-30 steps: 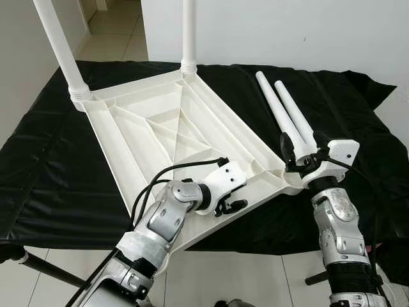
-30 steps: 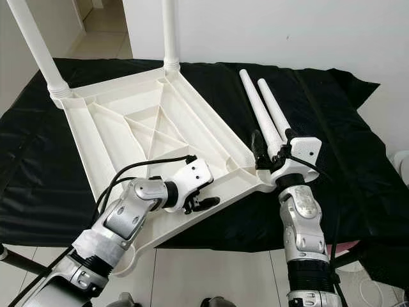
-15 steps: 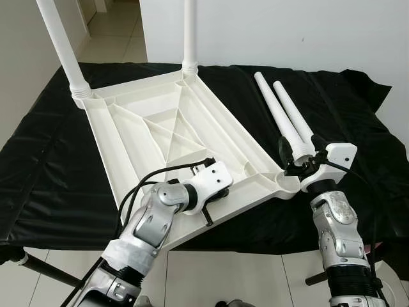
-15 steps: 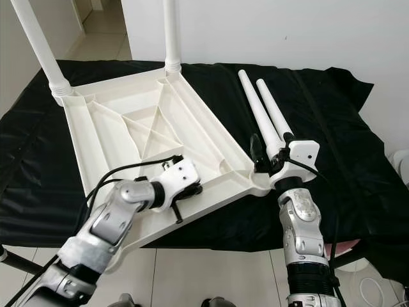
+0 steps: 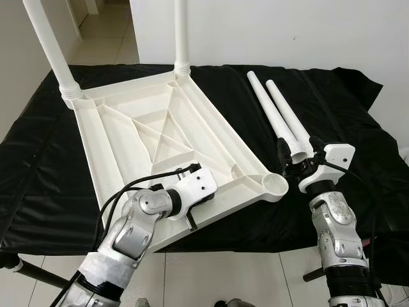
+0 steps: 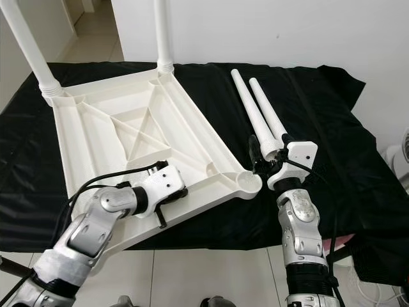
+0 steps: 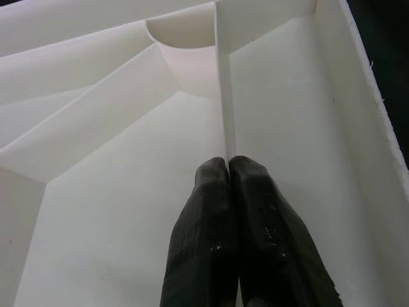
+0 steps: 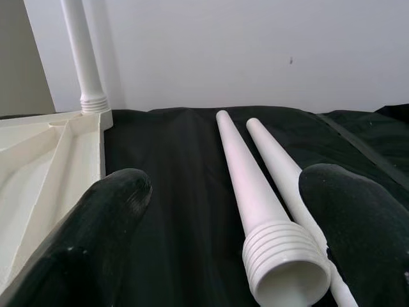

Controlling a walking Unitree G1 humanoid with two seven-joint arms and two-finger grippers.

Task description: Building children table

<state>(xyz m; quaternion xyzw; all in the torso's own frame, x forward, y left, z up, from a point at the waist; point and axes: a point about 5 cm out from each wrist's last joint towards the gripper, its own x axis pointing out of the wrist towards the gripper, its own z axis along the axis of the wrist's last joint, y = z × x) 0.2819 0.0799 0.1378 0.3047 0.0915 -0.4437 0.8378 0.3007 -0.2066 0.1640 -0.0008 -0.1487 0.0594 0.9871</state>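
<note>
The white plastic table top (image 5: 128, 147) lies upside down on a black cloth. Two white legs (image 5: 48, 45) (image 5: 181, 32) stand screwed into its far corners. Its near right corner socket (image 5: 276, 185) holds nothing. My left gripper (image 5: 190, 220) rests on the near edge, its fingers (image 7: 211, 192) shut on a thin rib of the table top (image 7: 115, 192). Two loose legs (image 5: 271, 109) (image 5: 293, 118) lie side by side on the right. My right gripper (image 5: 295, 157) is open at their near ends, with one leg's threaded end (image 8: 281, 268) between its fingers (image 8: 115, 204).
The black cloth (image 5: 38, 160) covers a work table whose front edge runs just below the table top. White tiled floor (image 5: 230, 275) shows in front. A white wall (image 5: 287, 32) stands behind. A fan (image 6: 399, 166) sits at the far right.
My left gripper has slid left along the near edge and closed on the rib. The table top has shifted a little to the left, away from my right gripper. The camera has shifted slightly.
</note>
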